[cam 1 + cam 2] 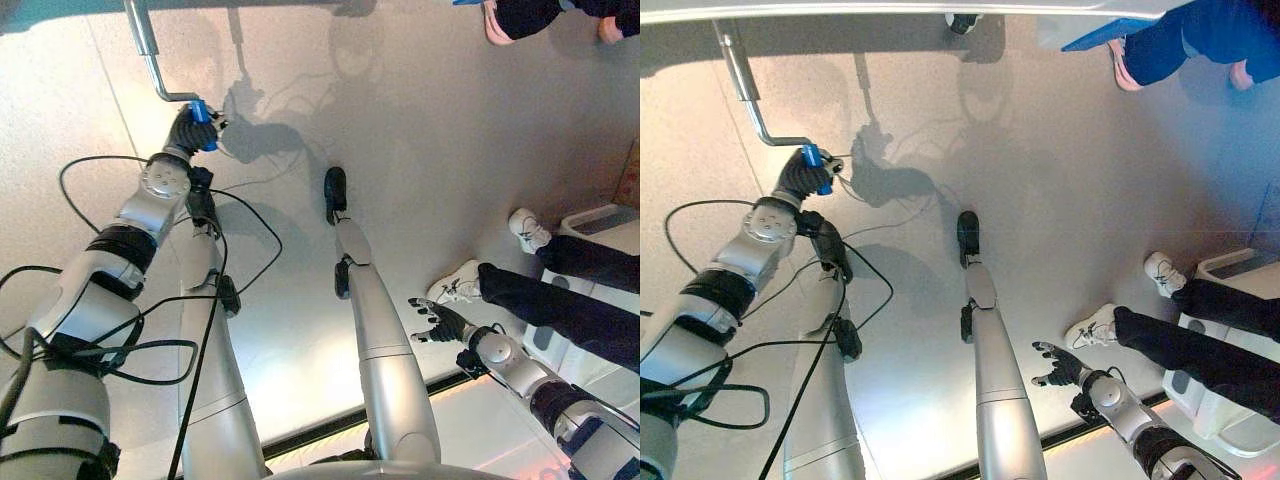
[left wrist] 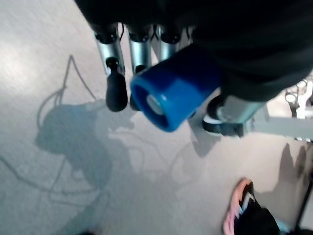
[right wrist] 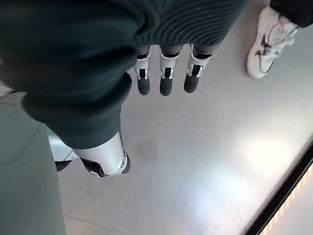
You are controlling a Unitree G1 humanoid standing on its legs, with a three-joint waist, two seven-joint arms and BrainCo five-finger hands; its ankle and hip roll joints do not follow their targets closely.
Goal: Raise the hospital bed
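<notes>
left hand [image 2: 146,46] round blue grip [image 2: 171,93] (fingers curled)

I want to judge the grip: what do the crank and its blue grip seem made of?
The crank looks like bare metal: a thin silver bar, bent, with a dull shine. The grip, held in the left hand, looks like smooth blue plastic or rubber; which one I cannot tell.
</notes>
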